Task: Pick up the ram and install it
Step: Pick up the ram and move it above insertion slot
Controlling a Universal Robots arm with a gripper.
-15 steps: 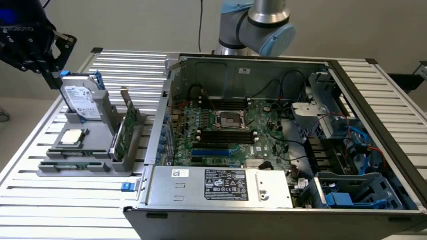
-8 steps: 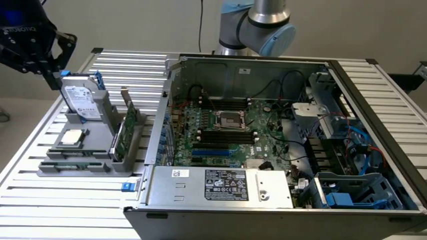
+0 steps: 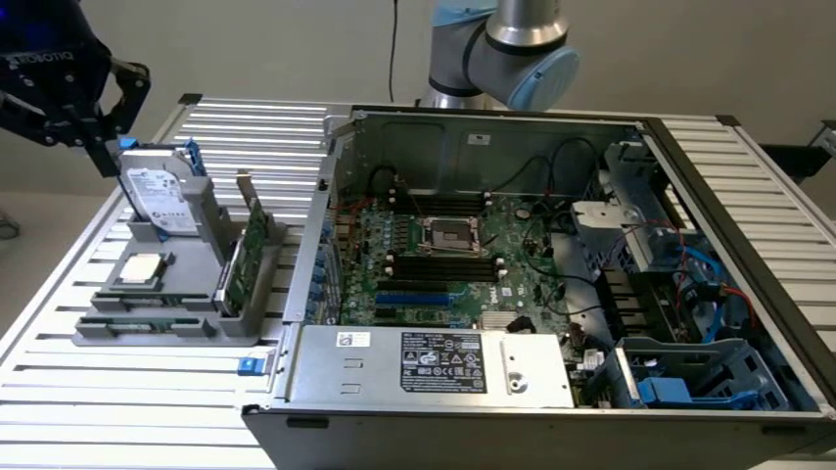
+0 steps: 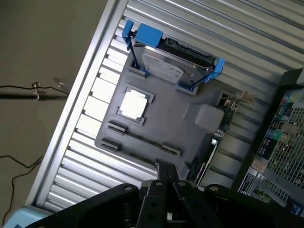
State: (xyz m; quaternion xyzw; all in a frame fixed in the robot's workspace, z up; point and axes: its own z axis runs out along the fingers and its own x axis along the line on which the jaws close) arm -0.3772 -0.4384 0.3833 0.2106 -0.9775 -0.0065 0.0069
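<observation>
- Nearest me, the open metal computer case (image 3: 523, 436) lies on its side on the slatted aluminium table (image 3: 117, 392).
- Beside it, toward the exterior view's left, a grey plastic holder block (image 3: 183, 257) sits on the slats. The ram (image 3: 137, 322), a long, thin dark-green stick, stands on its long edge in the slot along the block's near edge.
- Behind the ram, a square silver processor chip (image 3: 141, 269) rests in its recess, and a taller green expansion card (image 3: 249, 257) stands upright on the block's case side.
- Further back, a silver hard drive in a blue carrier (image 3: 163, 201) stands on edge.
- Above the drive hangs the black gripper (image 3: 102, 157), jaws pressed together on nothing, well apart from the ram.
- Farthest off, the arm's grey and light-blue joints (image 3: 516, 49) rise behind the case.
</observation>
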